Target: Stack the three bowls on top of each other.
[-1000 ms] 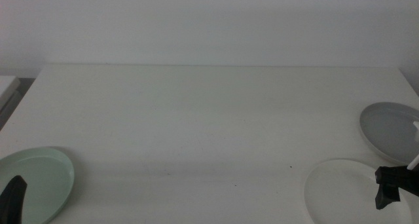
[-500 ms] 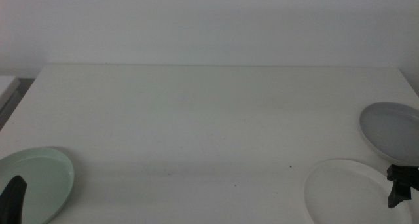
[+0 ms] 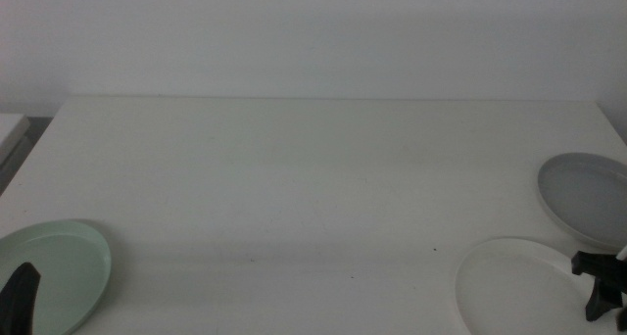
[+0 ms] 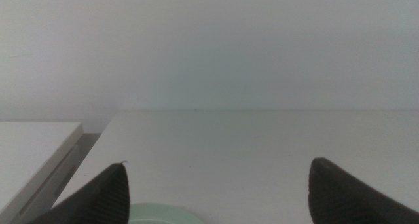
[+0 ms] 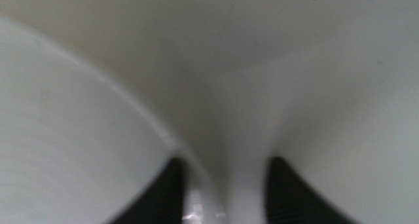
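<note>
White tabletop (image 3: pixel 313 188) carrying three bowls, none stacked, one of each colour. One pale mint green bowl (image 3: pixel 54 271) is lying at the near left corner; one grey bowl (image 3: pixel 586 198) is sitting near the right edge; one white bowl (image 3: pixel 514 288) is lying just in front of the grey one, close beside it but apparently not touching.

The right hand (image 3: pixel 600 294) is working low at the near right rim of the white bowl. In the right wrist view its two dark jaws are standing narrowly apart with the rim of the white bowl (image 5: pixel 72 139) passing between them; the close view is blurred, so whether the jaws are actually pressing on the rim cannot be told.

The left hand (image 3: pixel 18 298) is waiting over the near edge of the mint green bowl, only one dark fingertip showing in the middle view. In the left wrist view its two jaws are spread wide, holding nothing, with a sliver of the green bowl (image 4: pixel 160 213) showing between them.
</note>
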Available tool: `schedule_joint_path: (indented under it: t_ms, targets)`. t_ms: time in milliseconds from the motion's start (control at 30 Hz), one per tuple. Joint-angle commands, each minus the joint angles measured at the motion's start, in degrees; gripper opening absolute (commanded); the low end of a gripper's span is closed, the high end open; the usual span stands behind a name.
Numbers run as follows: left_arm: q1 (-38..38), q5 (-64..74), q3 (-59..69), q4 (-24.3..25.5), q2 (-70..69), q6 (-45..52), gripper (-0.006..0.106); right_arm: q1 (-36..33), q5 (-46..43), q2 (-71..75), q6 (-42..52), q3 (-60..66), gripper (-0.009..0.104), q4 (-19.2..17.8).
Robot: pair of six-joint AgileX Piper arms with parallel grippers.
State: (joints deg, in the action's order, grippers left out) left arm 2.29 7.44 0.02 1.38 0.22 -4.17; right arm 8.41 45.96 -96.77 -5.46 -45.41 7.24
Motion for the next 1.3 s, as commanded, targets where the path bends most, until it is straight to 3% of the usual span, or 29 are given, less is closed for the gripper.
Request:
schedule_joint_path:
  t_ms: [0, 100, 333, 467, 633, 800, 967, 1267]
  targets:
    - [0.0, -0.9, 0.0, 0.1, -0.2, -0.2, 0.094, 0.2, -1.0, -1.5, 0.5, 0.5, 0.023, 1.3]
    - [0.0, -0.9, 0.0, 0.1, -0.2, -0.2, 0.094, 0.2, -0.3, -1.5, 1.0, 0.5, -0.002, 0.4]
    - [0.0, -0.9, 0.0, 0.1, -0.2, -0.2, 0.094, -1.0, 3.3, -0.2, 1.0, -0.4, -0.001, 0.8]
    - [0.0, -0.9, 0.0, 0.1, -0.2, -0.2, 0.094, -7.5, 7.1, 3.4, 0.1, -5.1, -0.001, 0.9]
    - [0.0, -0.9, 0.0, 0.1, -0.2, -0.2, 0.094, -16.1, 12.6, 3.0, -1.0, -18.2, -0.001, 4.3]
    - [0.0, -0.9, 0.0, 0.1, -0.2, -0.2, 0.094, -21.8, 14.6, -2.6, -1.0, -31.7, -0.001, 8.2]
    - [0.0, -0.9, 0.0, 0.1, -0.2, -0.2, 0.094, -26.5, 14.3, -10.8, -1.0, -42.3, -0.001, 9.6]
    - [0.0, -0.9, 0.0, 0.1, -0.2, -0.2, 0.094, -29.1, 14.0, -22.4, -1.0, -49.1, -0.001, 11.4]
